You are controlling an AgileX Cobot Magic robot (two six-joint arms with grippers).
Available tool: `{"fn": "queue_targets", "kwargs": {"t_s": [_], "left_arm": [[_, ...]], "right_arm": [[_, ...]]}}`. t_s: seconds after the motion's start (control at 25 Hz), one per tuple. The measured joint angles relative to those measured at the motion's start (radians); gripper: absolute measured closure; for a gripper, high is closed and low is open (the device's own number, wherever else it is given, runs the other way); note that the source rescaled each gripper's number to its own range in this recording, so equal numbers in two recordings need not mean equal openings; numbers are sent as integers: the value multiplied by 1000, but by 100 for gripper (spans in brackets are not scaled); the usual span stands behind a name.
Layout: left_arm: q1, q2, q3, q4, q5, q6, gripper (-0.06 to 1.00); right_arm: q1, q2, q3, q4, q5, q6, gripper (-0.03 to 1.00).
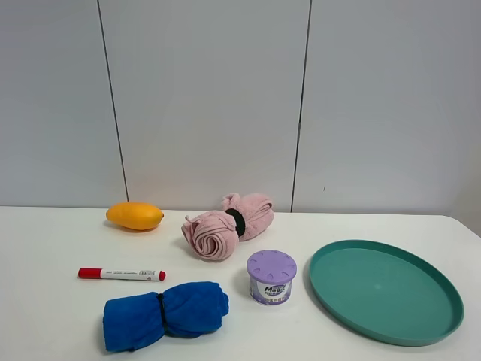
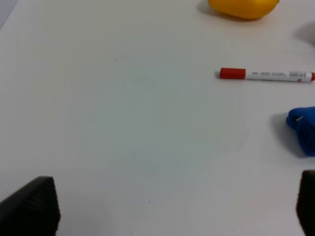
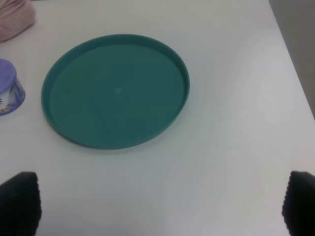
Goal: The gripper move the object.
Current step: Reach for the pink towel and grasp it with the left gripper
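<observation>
On the white table lie a yellow mango, a red-capped white marker, a rolled blue towel, a rolled pink towel, a purple-lidded tub and an empty green tray. Neither arm shows in the exterior high view. My left gripper is open and empty above bare table, with the marker, the mango and the blue towel's end beyond it. My right gripper is open and empty above bare table, short of the tray.
A grey panelled wall stands behind the table. The table's right edge runs close to the tray. The tub and a corner of the pink towel show at the side of the right wrist view.
</observation>
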Motion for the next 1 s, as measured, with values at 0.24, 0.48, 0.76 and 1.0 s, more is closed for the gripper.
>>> {"fn": "queue_targets", "kwargs": {"t_s": [0.24, 0.48, 0.76, 1.0], "left_arm": [[0, 0, 0, 0, 0, 0, -1], [0, 0, 0, 0, 0, 0, -1], [0, 0, 0, 0, 0, 0, -1], [0, 0, 0, -10, 0, 0, -1]], "right_arm": [[0, 0, 0, 0, 0, 0, -3], [0, 0, 0, 0, 0, 0, -3], [0, 0, 0, 0, 0, 0, -3], [0, 0, 0, 0, 0, 0, -3]]}}
